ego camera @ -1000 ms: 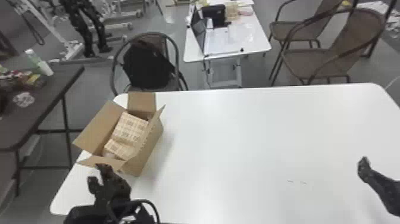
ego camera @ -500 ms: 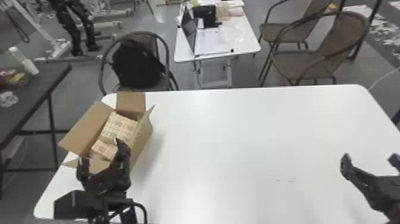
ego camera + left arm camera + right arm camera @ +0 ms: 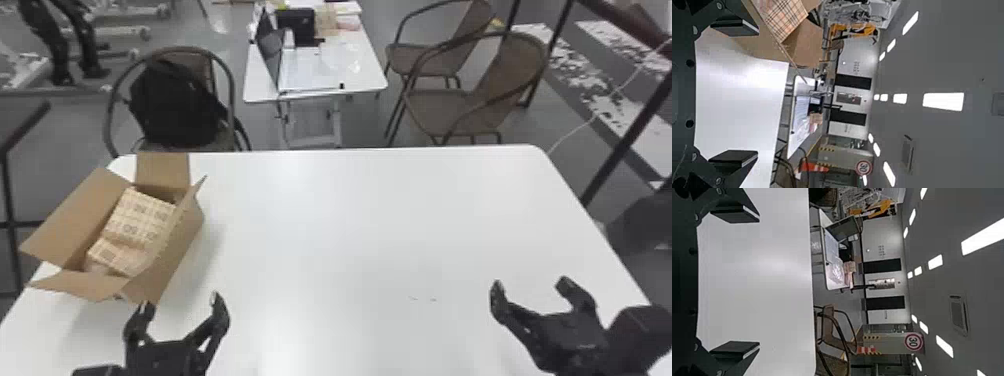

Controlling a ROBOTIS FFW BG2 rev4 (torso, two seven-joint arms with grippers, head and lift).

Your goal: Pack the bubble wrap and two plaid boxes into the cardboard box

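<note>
The open cardboard box stands at the table's left side, flaps spread. Inside it lie two plaid boxes, a larger one toward the back and another nearer the front. Just in front of the cardboard box, my left gripper is open and holds nothing. My right gripper is open and empty over the table's right front. In the left wrist view, the left gripper has its fingers wide apart, with a plaid box beyond. The right gripper in its wrist view also stands open.
The white table stretches between the arms. Behind it stand a chair with a black backpack, a small table with a laptop, and more chairs. A dark table is at the left.
The left gripper has moved right, away from the cardboard box's near end. The right gripper has come further into view from the right. The head view has shifted, and the plaid boxes remain inside.
</note>
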